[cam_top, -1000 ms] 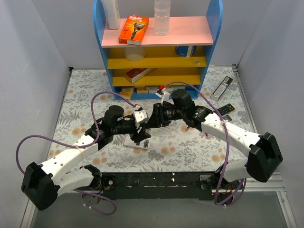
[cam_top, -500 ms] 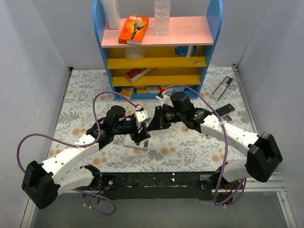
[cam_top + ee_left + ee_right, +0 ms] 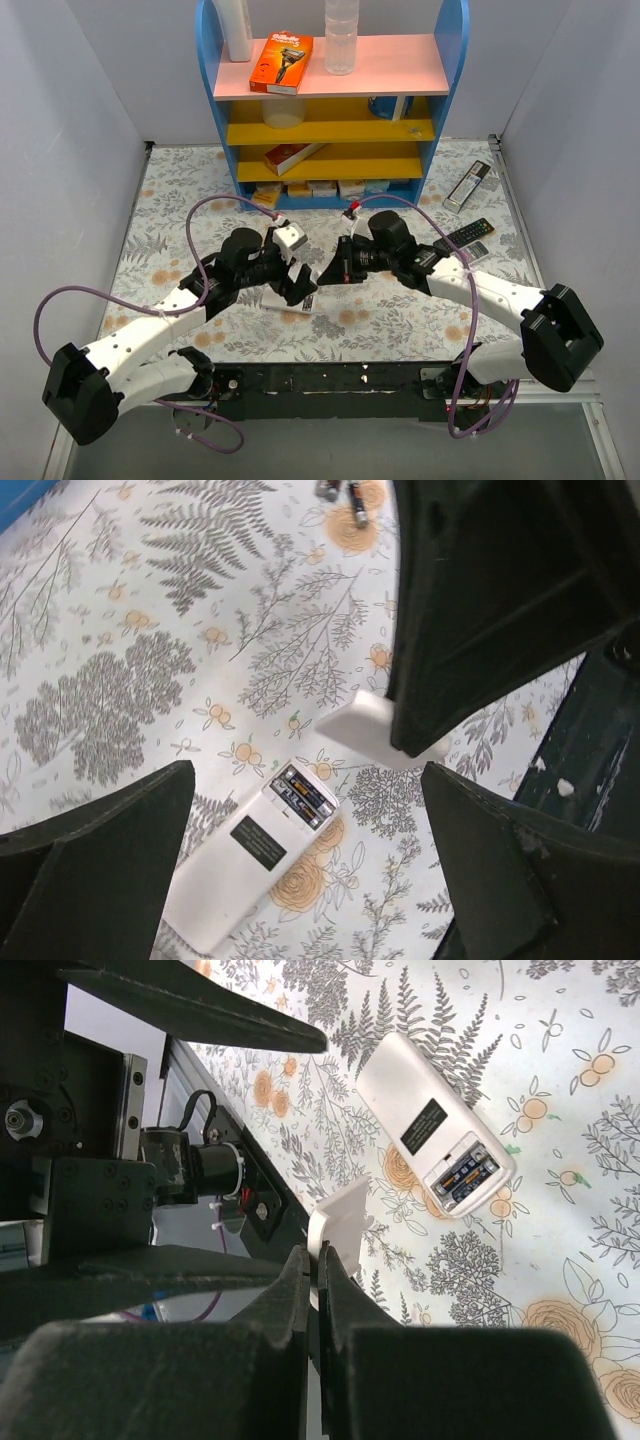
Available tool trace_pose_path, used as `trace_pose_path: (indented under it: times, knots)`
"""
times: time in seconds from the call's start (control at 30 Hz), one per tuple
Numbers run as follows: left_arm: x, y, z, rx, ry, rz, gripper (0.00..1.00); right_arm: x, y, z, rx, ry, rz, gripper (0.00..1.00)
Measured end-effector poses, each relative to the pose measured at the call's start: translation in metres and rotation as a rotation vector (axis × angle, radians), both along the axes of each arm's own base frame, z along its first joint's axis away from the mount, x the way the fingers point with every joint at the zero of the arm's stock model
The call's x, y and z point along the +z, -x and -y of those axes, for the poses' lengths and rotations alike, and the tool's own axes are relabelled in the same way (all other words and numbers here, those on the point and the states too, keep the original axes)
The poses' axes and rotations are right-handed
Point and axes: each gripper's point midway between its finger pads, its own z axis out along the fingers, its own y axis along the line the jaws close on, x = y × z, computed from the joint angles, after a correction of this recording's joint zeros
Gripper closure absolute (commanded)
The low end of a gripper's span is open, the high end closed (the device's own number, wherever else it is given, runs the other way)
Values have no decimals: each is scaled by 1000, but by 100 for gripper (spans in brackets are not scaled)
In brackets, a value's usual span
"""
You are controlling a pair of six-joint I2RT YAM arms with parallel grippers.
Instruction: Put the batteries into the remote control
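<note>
The white remote control (image 3: 240,865) lies back up on the flowered table, its compartment open. Two batteries (image 3: 303,795) sit side by side inside it. My left gripper (image 3: 308,775) hangs open over the remote, one finger on each side, touching nothing. My right gripper (image 3: 318,1260) is shut on the thin white battery cover (image 3: 340,1215) and holds it on edge well above the table, beside the compartment end. The top view shows the remote (image 3: 285,300) under the left gripper (image 3: 297,285), with the right gripper (image 3: 330,274) close beside it. Two spare batteries (image 3: 342,492) lie farther back.
A blue shelf unit (image 3: 330,100) with pink and yellow boards stands at the back. A silver remote (image 3: 467,185) and a black remote (image 3: 470,232) lie at the right. The black rail of the table's near edge (image 3: 330,380) runs some way in front of the grippers.
My left gripper's jaws have opened wide over the remote. My right gripper has shut on the cover and moved toward the near edge, a little to the right.
</note>
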Motion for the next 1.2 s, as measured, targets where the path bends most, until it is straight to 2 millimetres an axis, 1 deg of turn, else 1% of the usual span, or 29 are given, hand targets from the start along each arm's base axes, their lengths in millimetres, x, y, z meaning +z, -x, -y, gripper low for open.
trace_pose_path:
  times: [0.2,0.33,0.47,0.6,0.67,0.73,0.97,1.03,1.2]
  knots:
    - [-9,-9,-19,273,63,-128,2,-12,-1,8,-47,-28,2,99]
    - [-22,-20,-39,497,88,-234,2,-28,2,13,-73,-43,-19,99]
    - [-49,-28,-72,724,99,-361,2,-45,6,18,-102,-59,-34,99]
    - [-69,-30,-98,867,112,-446,2,-58,8,24,-136,-82,-46,99]
    - [-72,-29,-105,904,132,-461,2,-67,7,27,-155,-90,-52,99]
    - [-70,-28,-106,911,154,-461,2,-77,8,31,-170,-92,-64,99]
    - [-53,-27,-106,901,245,-413,2,-107,12,43,-215,-89,-116,95]
    - [-50,-28,-106,899,258,-403,2,-113,12,46,-227,-90,-126,94]
    - [-50,-29,-108,909,258,-394,2,-123,11,55,-271,-101,-158,89]
